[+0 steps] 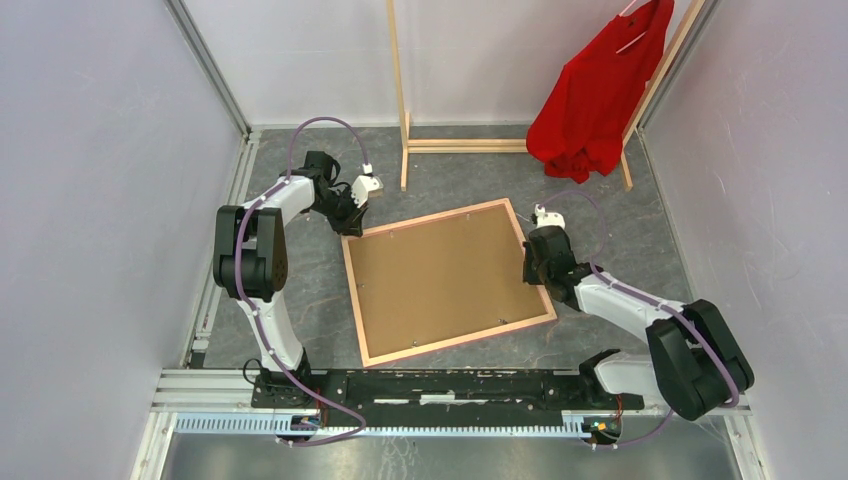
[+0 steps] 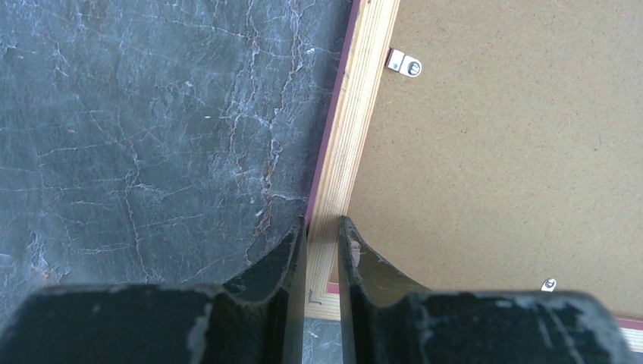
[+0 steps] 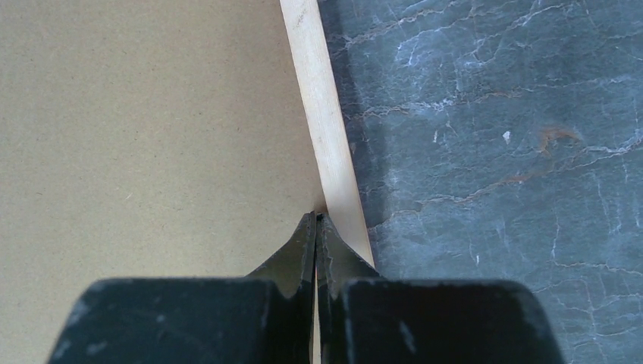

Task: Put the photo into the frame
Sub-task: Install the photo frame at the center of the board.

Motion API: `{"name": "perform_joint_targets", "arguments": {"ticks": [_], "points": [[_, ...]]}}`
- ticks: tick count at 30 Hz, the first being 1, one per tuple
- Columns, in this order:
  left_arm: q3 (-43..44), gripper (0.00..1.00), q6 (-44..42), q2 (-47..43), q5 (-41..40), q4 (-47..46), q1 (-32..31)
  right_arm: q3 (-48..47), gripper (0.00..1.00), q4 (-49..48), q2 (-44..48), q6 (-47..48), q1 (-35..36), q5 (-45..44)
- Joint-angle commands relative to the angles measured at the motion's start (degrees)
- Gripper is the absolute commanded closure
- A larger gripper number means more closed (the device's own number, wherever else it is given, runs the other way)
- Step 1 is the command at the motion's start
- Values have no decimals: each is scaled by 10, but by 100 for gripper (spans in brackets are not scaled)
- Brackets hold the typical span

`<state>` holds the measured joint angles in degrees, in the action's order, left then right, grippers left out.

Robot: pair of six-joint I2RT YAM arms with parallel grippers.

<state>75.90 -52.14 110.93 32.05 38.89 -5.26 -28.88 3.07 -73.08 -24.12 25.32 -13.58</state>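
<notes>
The frame (image 1: 445, 280) lies face down and slightly turned on the dark marble tabletop, its brown board backing up and its light wood edges (image 2: 356, 114) showing. My left gripper (image 1: 348, 228) sits at the frame's far left corner. In the left wrist view its jaws (image 2: 322, 224) stand either side of the wood rail, shut on it. My right gripper (image 1: 530, 262) is over the frame's right edge (image 3: 322, 114). It is shut (image 3: 315, 218) with nothing between its fingers, its tips at the seam between backing and rail. The photo is hidden from every view.
Small metal clips (image 2: 404, 64) hold the backing in place. A bare-wood clothes rack (image 1: 404, 100) stands at the back with a red shirt (image 1: 595, 95) hanging on it. Pale walls close in both sides. The arms' base rail (image 1: 430, 385) runs along the near edge.
</notes>
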Motion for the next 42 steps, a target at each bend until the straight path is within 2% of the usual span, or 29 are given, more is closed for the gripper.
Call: {"name": "perform_joint_targets", "arguments": {"ticks": [1,12,15,18,19,22,24,27,28,30,31,32,36,39,42], "points": [[-19,82,-14,13,-20,-9,-13,7,100,13,13,9,-3,-23],[-17,82,-12,10,-23,-9,-13,-17,100,8,23,21,-3,-7],[-11,82,1,10,-28,-13,-12,-32,99,-9,33,36,0,26],[8,78,31,8,-31,-22,-8,-34,73,-26,50,83,34,79],[15,75,41,7,-31,-21,-7,-34,63,-34,55,113,53,101],[34,60,58,-4,-31,-12,-5,-47,43,-24,62,201,132,181],[44,46,69,-16,-25,0,-4,-59,36,6,66,236,186,214],[50,36,73,-49,-4,25,-1,-75,30,37,70,289,257,246],[49,32,73,-62,3,32,0,-73,25,29,75,304,276,267],[44,24,71,-91,12,49,3,-54,22,1,86,332,320,289],[40,23,67,-105,16,59,4,-44,6,-7,88,351,345,293],[36,23,63,-122,19,72,4,-36,2,-18,88,367,365,294],[-13,20,44,-202,42,107,10,-33,2,-26,54,404,409,292],[-88,19,17,-272,76,126,10,-36,3,-56,18,425,434,272],[-141,18,-2,-341,79,145,10,-54,4,-48,-22,444,463,232]]}}
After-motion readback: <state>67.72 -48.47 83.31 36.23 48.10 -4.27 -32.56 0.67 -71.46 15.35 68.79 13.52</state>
